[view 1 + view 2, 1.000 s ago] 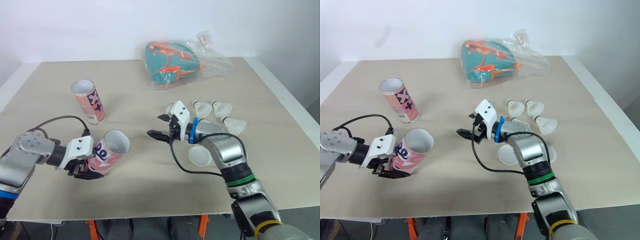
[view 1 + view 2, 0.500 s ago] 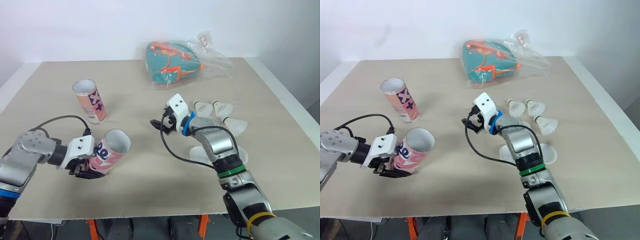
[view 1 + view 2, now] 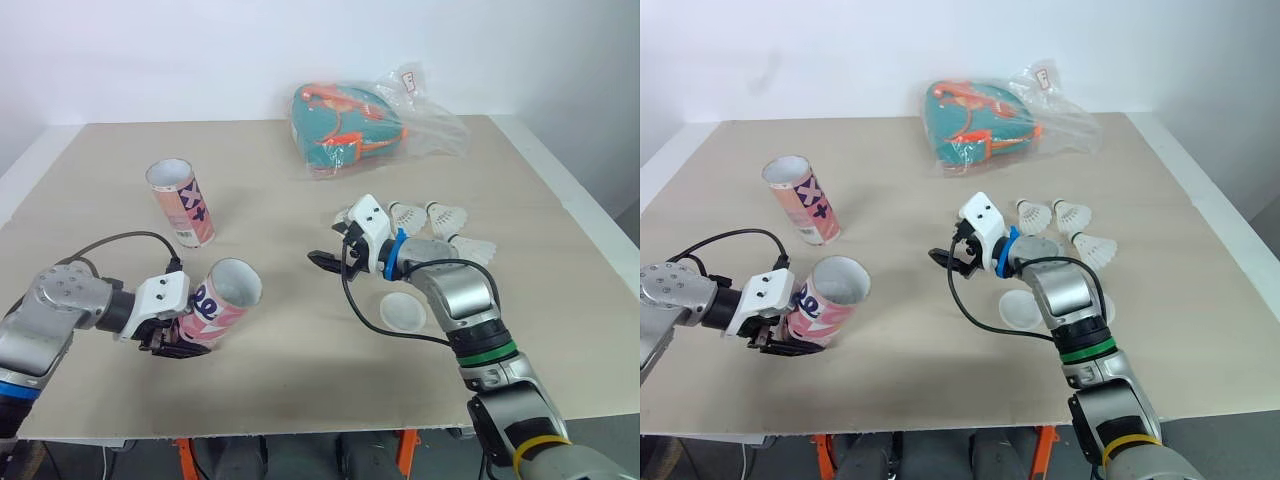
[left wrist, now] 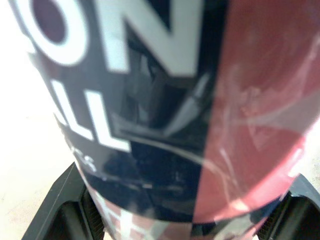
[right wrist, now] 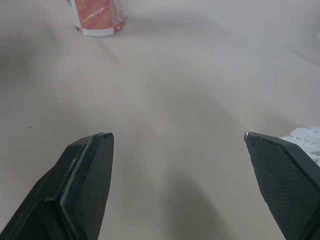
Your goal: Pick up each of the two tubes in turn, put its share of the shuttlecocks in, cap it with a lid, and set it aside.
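The near left finger hides part of the tube's [image 3: 222, 300] base.

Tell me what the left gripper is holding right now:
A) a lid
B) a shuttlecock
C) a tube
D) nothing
C: the left gripper is closed around the base of the tilted tube, whose wall shows between its fingers in the left wrist view. The right gripper is open and holds nothing.

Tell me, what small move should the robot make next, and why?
Probably swing the right pincer over to the nearest shuttlecock and grip it: that pincer is open and empty, while the left pincer holds a tilted tube with its mouth open.
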Available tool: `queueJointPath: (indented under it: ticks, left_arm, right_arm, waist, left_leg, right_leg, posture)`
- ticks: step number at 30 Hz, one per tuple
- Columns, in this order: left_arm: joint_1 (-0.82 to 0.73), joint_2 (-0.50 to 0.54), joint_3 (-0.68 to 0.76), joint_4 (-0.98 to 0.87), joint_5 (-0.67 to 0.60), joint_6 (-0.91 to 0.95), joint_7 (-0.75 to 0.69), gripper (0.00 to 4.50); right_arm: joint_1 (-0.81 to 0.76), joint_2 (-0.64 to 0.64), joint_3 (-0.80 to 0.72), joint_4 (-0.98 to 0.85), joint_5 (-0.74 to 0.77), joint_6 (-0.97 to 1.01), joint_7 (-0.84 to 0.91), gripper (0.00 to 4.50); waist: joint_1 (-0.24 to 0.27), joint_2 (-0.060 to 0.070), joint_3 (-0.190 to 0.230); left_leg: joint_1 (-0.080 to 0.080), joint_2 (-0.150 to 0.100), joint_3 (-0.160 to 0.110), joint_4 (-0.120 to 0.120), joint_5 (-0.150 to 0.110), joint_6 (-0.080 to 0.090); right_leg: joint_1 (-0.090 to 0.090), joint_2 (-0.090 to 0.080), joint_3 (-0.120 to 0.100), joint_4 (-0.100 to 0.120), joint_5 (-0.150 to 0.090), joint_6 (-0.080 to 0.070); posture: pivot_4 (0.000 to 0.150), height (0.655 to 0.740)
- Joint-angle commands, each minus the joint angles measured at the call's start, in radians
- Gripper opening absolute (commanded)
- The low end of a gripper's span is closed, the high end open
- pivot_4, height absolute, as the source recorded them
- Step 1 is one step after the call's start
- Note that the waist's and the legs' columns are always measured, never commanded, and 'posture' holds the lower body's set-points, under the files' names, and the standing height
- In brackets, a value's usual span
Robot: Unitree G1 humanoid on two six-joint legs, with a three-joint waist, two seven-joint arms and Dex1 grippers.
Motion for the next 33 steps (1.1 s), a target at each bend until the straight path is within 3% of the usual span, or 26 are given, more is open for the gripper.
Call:
queueJointPath:
  ticks: [1, 26, 29, 33]
  left_arm:
    - [0.004, -0.03, -0.065, 0.009, 0.015, 0.014, 0.008, 3.17]
    - [0.028, -0.035, -0.046, -0.018, 0.014, 0.042, 0.017, 3.17]
    - [0.033, -0.035, -0.044, -0.024, 0.013, 0.045, 0.02, 3.17]
    - [0.038, -0.037, -0.043, -0.031, 0.013, 0.049, 0.022, 3.17]
  right_arm:
    - [-0.038, 0.02, -0.007, -0.01, -0.021, 0.011, -0.052, 4.48]
    - [-0.26, 0.142, -0.05, 0.552, -0.185, -0.153, -0.406, 4.48]
    - [-0.269, 0.148, -0.062, 0.575, -0.189, -0.169, -0.438, 3.28]
    - [-0.275, 0.155, -0.071, 0.588, -0.193, -0.188, -0.46, 1.13]
  waist:
    - [0.0, 0.0, 0.0]
    - [0.0, 0.0, 0.0]
    - [0.001, 0.0, 0.0]
    - [0.0, 0.0, 0.0]
  left_leg:
    - [0.0, 0.0, 0.0, 0.0, 0.0, 0.0]
    - [0.0, -0.001, 0.0, 0.0, 0.001, 0.001]
    - [0.0, -0.001, 0.0, 0.0, 0.001, 0.001]
    - [0.0, -0.001, 0.0, -0.001, 0.001, 0.001]
  right_leg:
    - [0.0, 0.0, 0.0, 0.0, 0.0, 0.0]
    - [0.0, -0.001, 0.0, -0.001, 0.0, 0.001]
    - [0.0, -0.001, 0.0, -0.001, 0.0, 0.001]
    - [0.0, -0.001, 0.0, -0.001, 0.0, 0.001]
  posture:
    - [0.15, 0.74]
    - [0.15, 0.74]
    - [0.15, 0.74]
    - [0.15, 0.74]
